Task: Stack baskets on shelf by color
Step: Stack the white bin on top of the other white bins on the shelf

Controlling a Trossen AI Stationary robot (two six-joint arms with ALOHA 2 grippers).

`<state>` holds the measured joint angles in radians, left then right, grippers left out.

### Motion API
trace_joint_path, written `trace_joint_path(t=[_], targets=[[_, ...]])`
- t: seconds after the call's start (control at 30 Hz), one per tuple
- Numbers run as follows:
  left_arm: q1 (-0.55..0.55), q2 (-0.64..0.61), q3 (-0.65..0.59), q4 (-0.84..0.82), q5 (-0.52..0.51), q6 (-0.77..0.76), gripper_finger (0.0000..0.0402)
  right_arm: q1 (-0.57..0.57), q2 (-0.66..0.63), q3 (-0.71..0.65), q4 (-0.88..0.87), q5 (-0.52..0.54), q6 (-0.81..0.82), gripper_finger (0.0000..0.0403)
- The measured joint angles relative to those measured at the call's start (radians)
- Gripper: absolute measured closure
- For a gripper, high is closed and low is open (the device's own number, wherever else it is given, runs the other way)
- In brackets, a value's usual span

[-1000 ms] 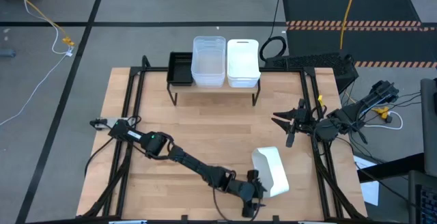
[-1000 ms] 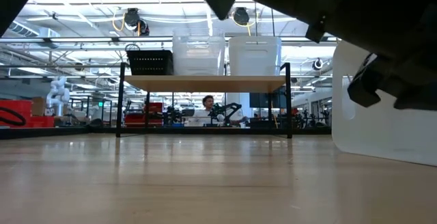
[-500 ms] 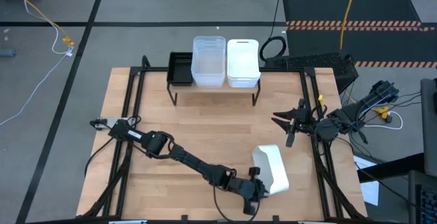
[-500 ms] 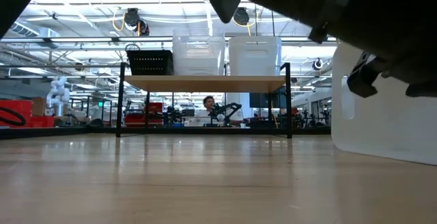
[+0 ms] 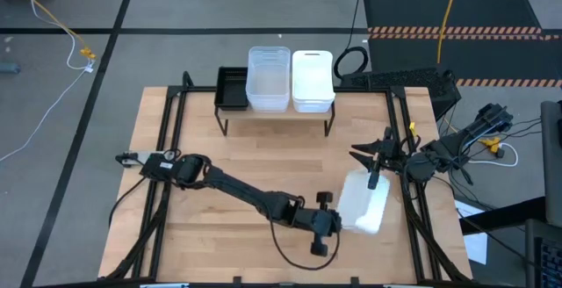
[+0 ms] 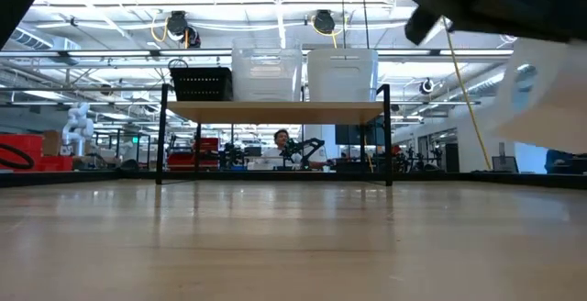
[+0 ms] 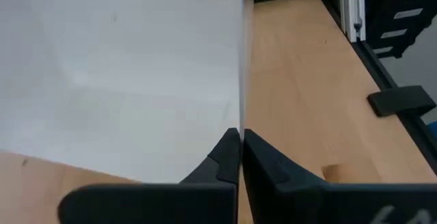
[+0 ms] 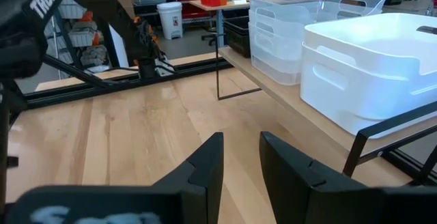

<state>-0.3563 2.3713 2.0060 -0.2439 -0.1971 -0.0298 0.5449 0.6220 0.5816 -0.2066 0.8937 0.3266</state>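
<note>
My left gripper (image 5: 337, 221) is shut on a white basket (image 5: 364, 205) over the table's near right part. In the low view this basket (image 6: 550, 90) hangs clear of the tabletop. At the table's far edge stands the shelf (image 5: 277, 112). On it, from left to right, sit a black basket (image 5: 233, 87), stacked clear baskets (image 5: 269, 77) and stacked white baskets (image 5: 313, 80). My right gripper (image 5: 370, 163) waits open at the table's right edge, just beyond the held basket, with nothing between its fingers (image 8: 205, 162). My left gripper pinches the white basket's thin wall at its edge (image 7: 241, 108) between the two fingers (image 7: 225, 152), one on each face. The fingers come slanting down from the table's left. The basket is lifted clear of the table and tilted.
Black frame rails (image 5: 169, 147) run along the table's left and right sides. Bare wood (image 5: 272, 165) lies between the shelf and the held basket. Cables and dark gear (image 5: 413, 79) sit past the far right corner. A person (image 6: 280, 139) shows in the room behind the shelf.
My left gripper has shut on the white basket's wall, then risen and moved toward the table's far side. The basket, which lay on its side on the table, is now lifted clear and sits closer to my right gripper.
</note>
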Motion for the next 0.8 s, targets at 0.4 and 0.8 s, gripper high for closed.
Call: trace_joint_path(t=[0.4,0.8], targets=[[0.048,0.013,-0.001,-0.065,0.020,-0.134,0.0387,0.000,0.000,0.000,0.008,0.000,0.002,0.0315],[0.042,0.012,-0.001,0.070,0.022,-0.077,0.0238,0.000,0.005,0.000,0.045,-0.008,0.002,0.0315]])
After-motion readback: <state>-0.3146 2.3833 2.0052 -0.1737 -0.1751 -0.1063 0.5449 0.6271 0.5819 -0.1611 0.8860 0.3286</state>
